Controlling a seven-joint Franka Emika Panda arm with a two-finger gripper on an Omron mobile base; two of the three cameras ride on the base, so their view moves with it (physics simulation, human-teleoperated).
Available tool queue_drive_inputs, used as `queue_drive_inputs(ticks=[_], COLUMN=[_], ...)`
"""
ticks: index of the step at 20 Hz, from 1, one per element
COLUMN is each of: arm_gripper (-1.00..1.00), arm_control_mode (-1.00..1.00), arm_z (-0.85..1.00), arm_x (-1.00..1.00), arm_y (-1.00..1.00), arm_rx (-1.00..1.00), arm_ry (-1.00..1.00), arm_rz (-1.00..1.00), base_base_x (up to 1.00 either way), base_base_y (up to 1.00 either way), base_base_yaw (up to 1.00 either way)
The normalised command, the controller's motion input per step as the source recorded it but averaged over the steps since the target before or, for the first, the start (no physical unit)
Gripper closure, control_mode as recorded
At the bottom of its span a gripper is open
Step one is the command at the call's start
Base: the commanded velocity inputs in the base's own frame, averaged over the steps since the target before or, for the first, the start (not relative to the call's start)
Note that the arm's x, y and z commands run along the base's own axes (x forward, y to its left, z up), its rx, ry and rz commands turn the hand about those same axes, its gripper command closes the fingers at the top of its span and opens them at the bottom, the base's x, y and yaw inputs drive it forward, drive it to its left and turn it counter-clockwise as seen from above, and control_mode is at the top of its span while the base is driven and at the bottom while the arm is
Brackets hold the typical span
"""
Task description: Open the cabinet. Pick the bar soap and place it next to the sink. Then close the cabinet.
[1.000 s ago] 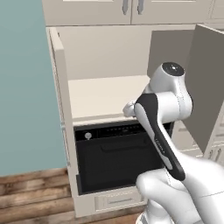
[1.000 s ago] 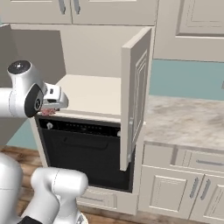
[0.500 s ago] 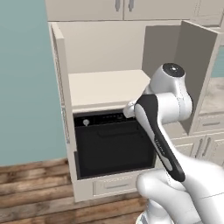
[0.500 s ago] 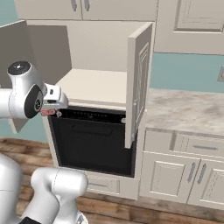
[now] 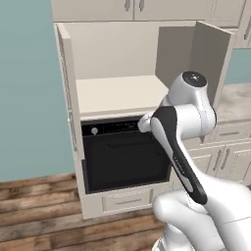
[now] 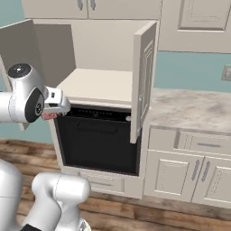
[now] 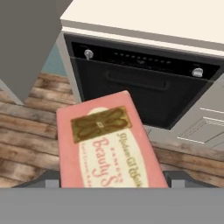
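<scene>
The cabinet [image 6: 108, 85] stands open with both doors swung wide and its shelf bare, so opening is done. The gripper [image 6: 50, 115] holds the pink bar soap [image 7: 107, 144] out in front of the black oven [image 5: 125, 154]. Placing it beside the sink and closing the doors remain

I record the bar soap [image 7: 107, 144] as pink, with a cream oval label, a gold-brown ornamental emblem and pink script lettering. The cabinet [image 6: 108, 49] is cream, inside and on its raised-panel doors. The oven [image 5: 125, 154] beneath it is black with silver knobs. The floor [image 7: 26, 131] is brown wood planking, the wall [image 5: 27, 88] teal. The countertop [image 6: 194, 110] is mottled grey-beige stone.
</scene>
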Motion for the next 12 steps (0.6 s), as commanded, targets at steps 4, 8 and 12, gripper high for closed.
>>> queue_drive_inputs(ticks=[4, 8, 12], arm_gripper=[1.00, 1.00, 1.00], arm_control_mode=[1.00, 1.00, 1.00], arm_z=[0.00, 0.00, 0.00], arm_x=[0.00, 0.00, 0.00], arm_y=[0.00, 0.00, 0.00], arm_rx=[0.00, 0.00, 0.00], arm_ry=[0.00, 0.00, 0.00], arm_rz=[0.00, 0.00, 0.00], base_base_x=[-0.51, -0.56, -0.46], base_base_y=[-0.11, -0.31, -0.27], base_base_yaw=[-0.26, -0.38, -0.39])
